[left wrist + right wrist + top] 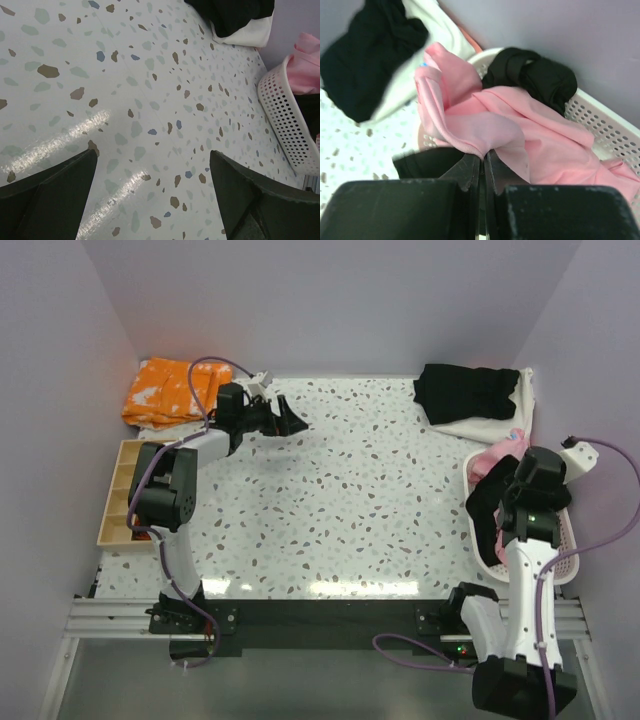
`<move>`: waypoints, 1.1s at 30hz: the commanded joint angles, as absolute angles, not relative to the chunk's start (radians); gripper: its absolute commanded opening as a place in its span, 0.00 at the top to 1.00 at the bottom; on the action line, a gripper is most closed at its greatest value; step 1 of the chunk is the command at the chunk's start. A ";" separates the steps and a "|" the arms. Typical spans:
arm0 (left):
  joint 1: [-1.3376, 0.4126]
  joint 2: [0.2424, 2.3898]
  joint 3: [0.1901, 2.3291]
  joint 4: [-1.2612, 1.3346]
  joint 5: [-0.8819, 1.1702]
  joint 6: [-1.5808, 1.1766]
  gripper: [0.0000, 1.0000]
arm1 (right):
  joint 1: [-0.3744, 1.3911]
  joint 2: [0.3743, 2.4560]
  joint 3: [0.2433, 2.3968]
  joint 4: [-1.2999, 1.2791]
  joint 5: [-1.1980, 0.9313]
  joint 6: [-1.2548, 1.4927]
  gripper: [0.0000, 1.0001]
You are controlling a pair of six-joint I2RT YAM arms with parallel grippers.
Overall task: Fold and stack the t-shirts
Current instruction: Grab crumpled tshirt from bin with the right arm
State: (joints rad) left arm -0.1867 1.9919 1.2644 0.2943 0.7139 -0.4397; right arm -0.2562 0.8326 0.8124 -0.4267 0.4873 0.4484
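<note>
The right gripper [482, 159] pinches a fold of the pink t-shirt [520, 135] in the white basket [605, 127] — fingers clamped on it. Farther out, the left gripper [287, 418] hangs over the table [330, 510], jaws spread. At the far right corner a black t-shirt [465, 390] lies on an off-white t-shirt [492, 428].

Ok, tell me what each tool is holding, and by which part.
Right tool: the pink t-shirt, pinched at a bunched fold over the basket. Left tool: open, holding nothing.
</note>
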 commanded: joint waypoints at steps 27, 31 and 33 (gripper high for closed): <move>-0.196 2.045 1.316 0.379 0.798 -0.503 0.00 | -0.258 0.794 0.831 -0.494 0.546 0.426 0.12; -0.196 2.046 1.315 0.379 0.799 -0.502 0.00 | -0.258 0.879 0.828 -0.508 0.618 0.437 0.12; -0.198 2.048 1.313 0.374 0.798 -0.499 0.00 | -0.258 0.935 0.819 -0.499 0.638 0.445 0.11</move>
